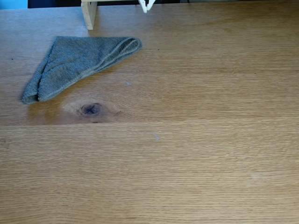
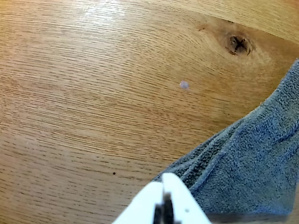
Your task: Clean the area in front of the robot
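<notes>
The area is a broad light-brown wood-grain tabletop (image 1: pixel 187 163) with a dark oval knot (image 1: pixel 90 109) left of centre. Small pale specks (image 1: pixel 156 137) lie on the wood. From the robot, the white pointed tips of my gripper (image 1: pixel 146 6) reach in at the top edge of the fixed view. In the wrist view my gripper (image 2: pixel 163 181) enters from the bottom, its two white fingers pressed together, shut with nothing between them. It hovers over the wood at the edge of the grey towel (image 2: pixel 252 163). Further off in that view are the knot (image 2: pixel 238 44) and one speck (image 2: pixel 184 84).
A grey folded terry towel (image 1: pixel 79 58) lies at the upper left of the fixed view. A pale wooden post (image 1: pixel 88 14) stands behind it at the table's far edge. Bare wood stretches across the right and front of the table.
</notes>
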`<state>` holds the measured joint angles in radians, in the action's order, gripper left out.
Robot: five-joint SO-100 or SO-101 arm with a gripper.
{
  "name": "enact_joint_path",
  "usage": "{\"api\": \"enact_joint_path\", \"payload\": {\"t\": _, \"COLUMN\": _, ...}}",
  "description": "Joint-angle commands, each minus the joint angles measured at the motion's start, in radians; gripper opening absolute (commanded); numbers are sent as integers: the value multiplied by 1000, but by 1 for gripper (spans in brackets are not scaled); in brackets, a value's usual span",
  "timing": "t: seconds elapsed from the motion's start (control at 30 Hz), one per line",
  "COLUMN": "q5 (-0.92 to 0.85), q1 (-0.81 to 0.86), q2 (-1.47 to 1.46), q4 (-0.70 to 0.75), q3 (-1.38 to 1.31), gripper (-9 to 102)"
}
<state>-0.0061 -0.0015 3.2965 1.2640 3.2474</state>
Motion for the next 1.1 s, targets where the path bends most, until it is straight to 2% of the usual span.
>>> {"api": "enact_joint_path", "payload": {"t": 0.0, "q5": -9, "q1": -2, "q2": 9, "q4": 2, "q3": 109, "gripper": 0}}
{"api": "enact_joint_path", "payload": {"t": 0.43, "q5": -32, "q1": 61, "q2": 9, "q4": 2, "q3": 109, "gripper": 0}}
{"api": "enact_joint_path", "payload": {"t": 0.53, "q5": 87, "q1": 55, "q2": 9, "q4": 3, "q3": 109, "gripper": 0}}
{"api": "enact_joint_path", "payload": {"t": 0.73, "q5": 89, "q1": 58, "q2": 9, "q4": 3, "q3": 109, "gripper": 0}}
{"api": "enact_joint_path", "payload": {"t": 0.83, "q5": 37, "q1": 34, "q2": -3, "q4": -3, "q3": 109, "gripper": 11}}
{"api": "enact_joint_path", "payload": {"t": 0.87, "q5": 21, "q1": 15, "q2": -11, "q4": -20, "q3": 107, "gripper": 17}}
{"api": "enact_joint_path", "payload": {"t": 0.9, "q5": 8, "q1": 3, "q2": -31, "q4": -51, "q3": 95, "gripper": 17}}
{"api": "enact_joint_path", "payload": {"t": 0.97, "q5": 9, "q1": -11, "q2": -51, "q4": -156, "q3": 74, "gripper": 9}}
{"api": "enact_joint_path", "payload": {"t": 1.07, "q5": 0, "q1": -34, "q2": -94, "q4": -189, "q3": 17, "gripper": 15}}
